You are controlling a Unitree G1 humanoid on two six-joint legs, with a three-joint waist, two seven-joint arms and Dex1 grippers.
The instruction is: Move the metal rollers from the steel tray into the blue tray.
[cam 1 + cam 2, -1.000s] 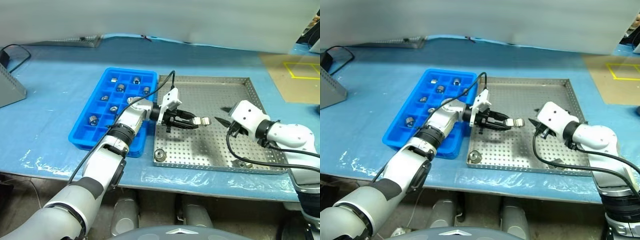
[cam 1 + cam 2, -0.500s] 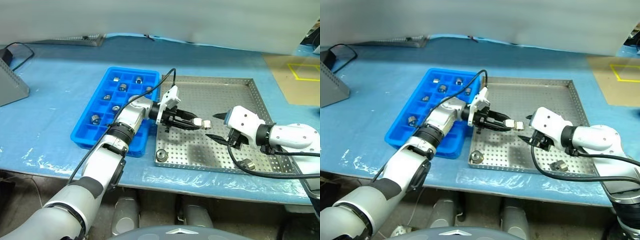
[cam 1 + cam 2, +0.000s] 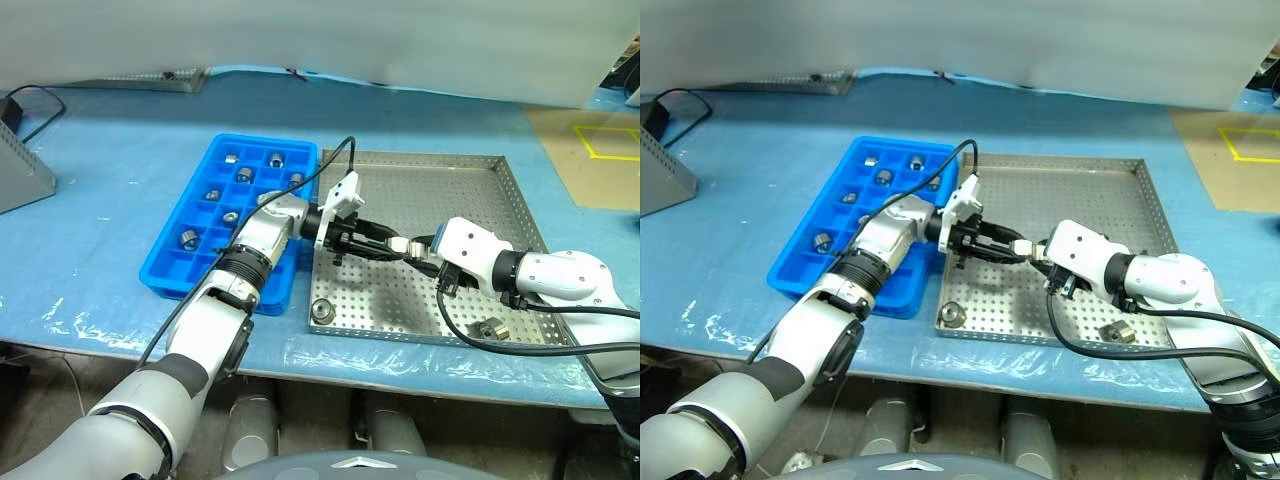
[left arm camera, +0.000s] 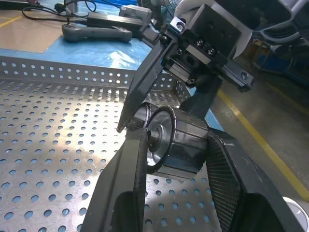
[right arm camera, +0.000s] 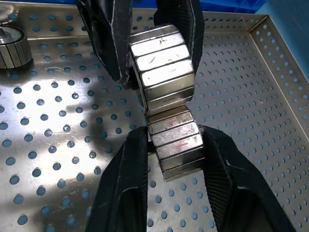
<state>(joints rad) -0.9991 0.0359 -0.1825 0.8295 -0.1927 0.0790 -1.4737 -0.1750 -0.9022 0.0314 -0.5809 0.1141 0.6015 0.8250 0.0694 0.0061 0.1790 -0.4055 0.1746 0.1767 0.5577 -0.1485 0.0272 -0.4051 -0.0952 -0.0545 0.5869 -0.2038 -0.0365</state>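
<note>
While my left hand (image 3: pixel 392 244) pinches one metal roller (image 4: pixel 169 145) above the steel tray (image 3: pixel 470 180), my right hand (image 5: pixel 166 145) meets it fingertip to fingertip, its fingers around a second roller end to end with the first. Two more rollers (image 3: pixel 322 312) lie in the tray beneath my hands, and others (image 3: pixel 229 216) sit in the blue tray (image 3: pixel 170 270) behind my left hand.

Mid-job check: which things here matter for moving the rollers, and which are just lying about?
Job:
held rollers
two loose rollers
sorted rollers
steel tray
blue tray

Lying about:
grey box
metal strip
brown mat
</note>
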